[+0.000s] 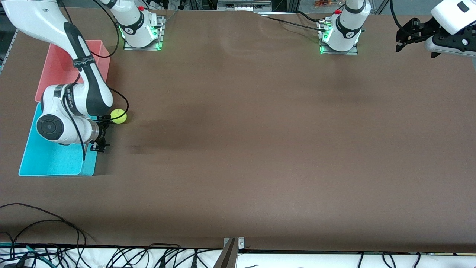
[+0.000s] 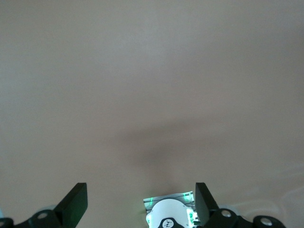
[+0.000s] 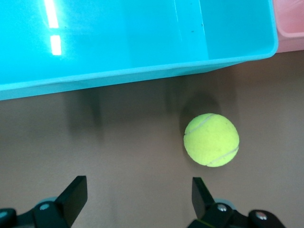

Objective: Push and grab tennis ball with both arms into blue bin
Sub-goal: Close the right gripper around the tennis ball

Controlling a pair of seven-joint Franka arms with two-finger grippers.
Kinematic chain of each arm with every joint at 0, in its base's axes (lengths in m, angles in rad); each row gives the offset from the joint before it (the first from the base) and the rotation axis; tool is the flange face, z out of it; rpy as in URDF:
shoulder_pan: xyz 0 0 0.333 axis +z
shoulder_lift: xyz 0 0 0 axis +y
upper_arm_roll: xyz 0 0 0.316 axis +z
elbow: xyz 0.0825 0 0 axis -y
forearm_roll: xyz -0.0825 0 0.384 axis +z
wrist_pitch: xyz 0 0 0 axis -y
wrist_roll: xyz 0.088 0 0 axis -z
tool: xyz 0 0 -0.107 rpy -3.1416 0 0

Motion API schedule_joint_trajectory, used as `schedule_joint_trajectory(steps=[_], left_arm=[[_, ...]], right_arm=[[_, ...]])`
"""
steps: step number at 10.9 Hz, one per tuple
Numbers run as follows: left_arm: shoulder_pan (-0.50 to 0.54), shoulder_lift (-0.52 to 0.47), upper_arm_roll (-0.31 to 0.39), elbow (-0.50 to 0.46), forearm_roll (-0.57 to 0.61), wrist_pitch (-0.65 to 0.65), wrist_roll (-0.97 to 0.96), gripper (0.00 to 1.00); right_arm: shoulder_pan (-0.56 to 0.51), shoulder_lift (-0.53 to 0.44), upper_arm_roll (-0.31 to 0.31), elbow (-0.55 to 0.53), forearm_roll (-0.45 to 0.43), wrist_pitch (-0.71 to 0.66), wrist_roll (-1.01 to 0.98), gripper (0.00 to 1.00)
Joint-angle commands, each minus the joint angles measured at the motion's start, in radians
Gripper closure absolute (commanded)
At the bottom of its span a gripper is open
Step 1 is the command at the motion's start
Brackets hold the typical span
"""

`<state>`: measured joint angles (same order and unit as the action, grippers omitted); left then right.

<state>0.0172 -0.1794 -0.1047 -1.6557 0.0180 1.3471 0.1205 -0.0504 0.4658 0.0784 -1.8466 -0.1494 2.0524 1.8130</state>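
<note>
Front view: the tennis ball [image 1: 119, 116] lies on the brown bench [image 1: 260, 130] just beside the blue bin [image 1: 48, 163], near the pink bin [image 1: 55, 67]. Right gripper [image 1: 100, 134] hangs beside the ball, fingers spread, empty. Left gripper [image 1: 414, 35] waits aloft, fingers wide, empty.

There is 1 tennis ball [image 1: 119, 116], yellow-green. There are 2 bins: 1 blue bin [image 1: 48, 160] and 1 pink bin [image 1: 55, 67]. There are 2 white arms, 1 right arm [image 1: 80, 80] and 1 left arm [image 1: 452, 16], and each one has 1 base on the table [image 1: 260, 130], so 2 bases. There are 2 black grippers, the right gripper [image 1: 102, 132] and the left gripper [image 1: 414, 39], each with 2 fingers, so 4 fingers together
</note>
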Motion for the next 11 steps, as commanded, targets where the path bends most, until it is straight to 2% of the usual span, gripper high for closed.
schedule_joint_trajectory(steps=[1, 3, 6, 11], left_arm=[[0.001, 0.047, -0.006, 0.083, -0.035, -0.048, -0.071, 0.00], [0.001, 0.090, -0.006, 0.144, -0.035, -0.086, -0.180, 0.00], [0.001, 0.098, -0.010, 0.149, -0.035, -0.086, -0.199, 0.00], [0.003, 0.106, -0.010, 0.160, -0.033, -0.086, -0.237, 0.00]], right_arm=[[-0.006, -0.091, 0.006, -0.153, -0.016, 0.101, 0.009, 0.02], [-0.005, -0.127, 0.006, -0.224, -0.010, 0.161, 0.018, 0.02], [-0.005, -0.189, 0.007, -0.374, -0.015, 0.264, 0.005, 0.01], [-0.005, -0.213, 0.006, -0.448, -0.019, 0.301, -0.044, 0.00]])
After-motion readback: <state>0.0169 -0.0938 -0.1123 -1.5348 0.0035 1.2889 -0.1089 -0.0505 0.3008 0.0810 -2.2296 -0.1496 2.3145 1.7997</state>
